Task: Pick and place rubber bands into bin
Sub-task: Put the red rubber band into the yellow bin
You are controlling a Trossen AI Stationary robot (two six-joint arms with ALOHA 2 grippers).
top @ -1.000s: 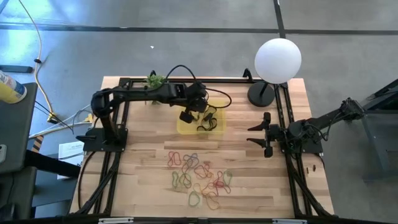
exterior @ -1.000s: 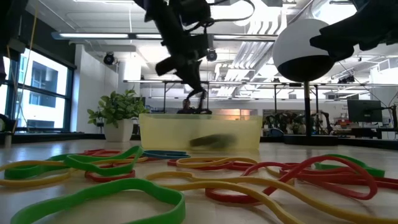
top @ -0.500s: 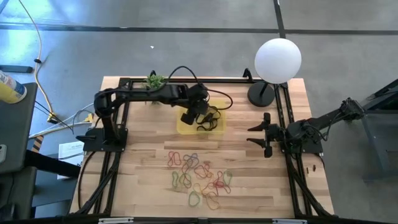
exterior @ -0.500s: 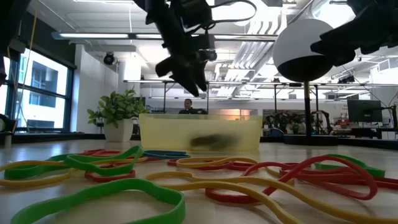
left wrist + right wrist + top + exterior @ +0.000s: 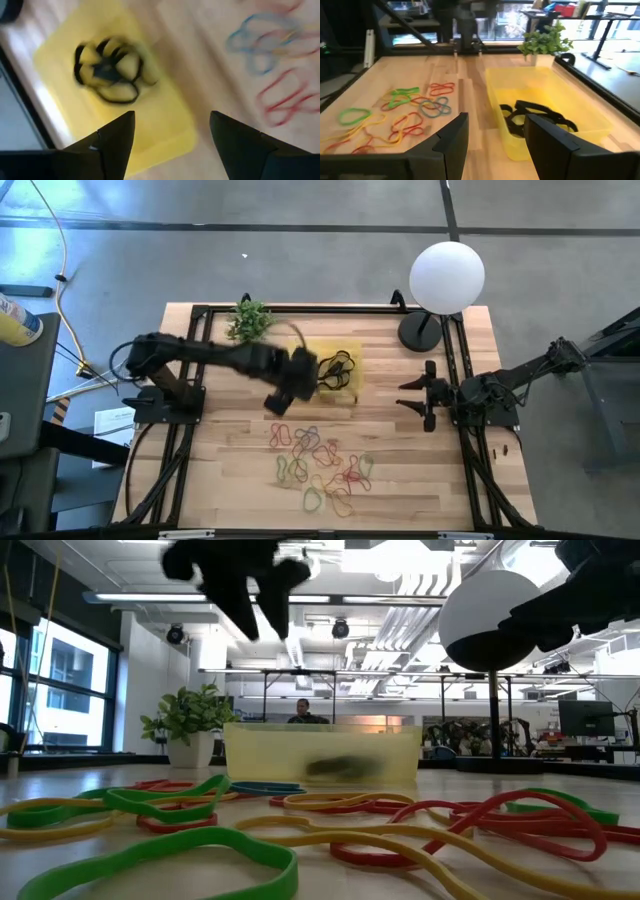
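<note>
1. Left gripper (image 5: pixel 279 398): fingers spread wide, nothing between them. It hangs above the table just off the bin's near-left corner, between the bin and the loose pile of bands. In the left wrist view the gripper (image 5: pixel 170 145) looks down on the bin with both dark fingers (image 5: pixel 112 142) apart and empty.
2. Left arm: reaches from its base at the table's left side across towards the centre.
3. Bin (image 5: pixel 345 385): translucent yellow tray on the far half of the table, near the centre. A tangle of black rubber bands (image 5: pixel 337 370) lies inside it; the same clump shows in the left wrist view (image 5: pixel 107 72) and the right wrist view (image 5: pixel 535 116).
4. Loose rubber bands (image 5: pixel 320 465): red, green, yellow, orange and blue loops scattered on the wood in front of the bin, towards the near edge. In the low view they fill the foreground (image 5: pixel 300 825), with the bin (image 5: pixel 320 755) behind them.
5. Right gripper (image 5: pixel 410 397): parked at the table's right side, well apart from bin and pile, fingers partly apart and empty. Its wrist view shows the bin (image 5: pixel 592 127) and bands beyond the fingers (image 5: pixel 452 142).
6. Surroundings: small green plant (image 5: pixel 247 320) at the far edge; white globe lamp (image 5: pixel 447 276) at the far right corner; wooden table (image 5: pixel 220 480).
</note>
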